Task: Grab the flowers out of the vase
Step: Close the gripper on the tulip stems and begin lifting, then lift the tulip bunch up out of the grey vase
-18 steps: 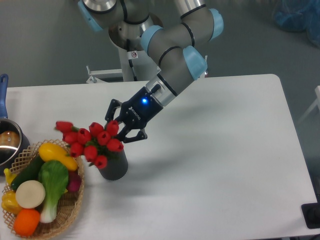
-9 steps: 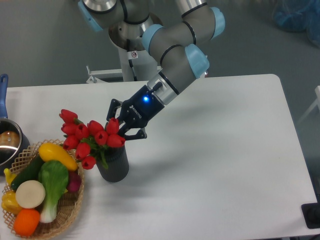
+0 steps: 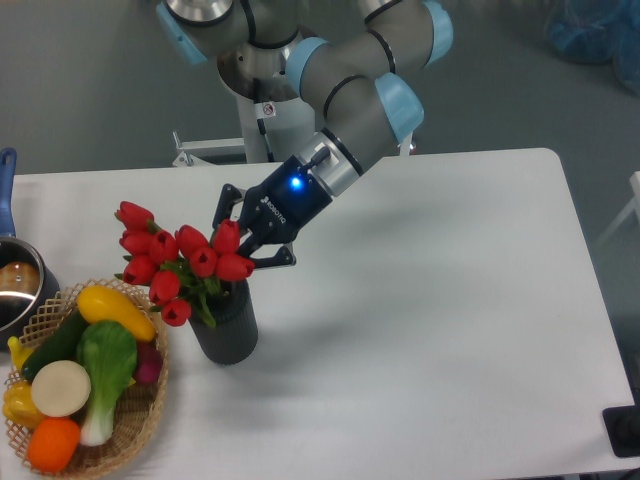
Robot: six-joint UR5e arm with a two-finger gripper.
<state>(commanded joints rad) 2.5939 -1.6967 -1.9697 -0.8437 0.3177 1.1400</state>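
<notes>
The flowers point(image 3: 170, 260), a bunch of red tulip buds with green stems and leaves, stand up out of the vase point(image 3: 228, 328), a short dark grey cylinder near the table's front left. Their stems still reach down into its mouth. My gripper point(image 3: 243, 240) comes in from the upper right and is shut on the flowers at the right side of the bunch, its black fingers point(image 3: 272, 260) holding the nearest buds just above the vase rim. Where the stems meet the fingers is hidden by the buds.
A woven wicker basket point(image 3: 140, 425) of toy vegetables sits right beside the vase on its left. A steel pot point(image 3: 15, 285) with a blue handle point(image 3: 6, 185) stands at the left edge. The white table point(image 3: 430, 330) stretches to the right.
The bunch has risen and straightened in the vase, showing more green stem, and the gripper has moved slightly up with it.
</notes>
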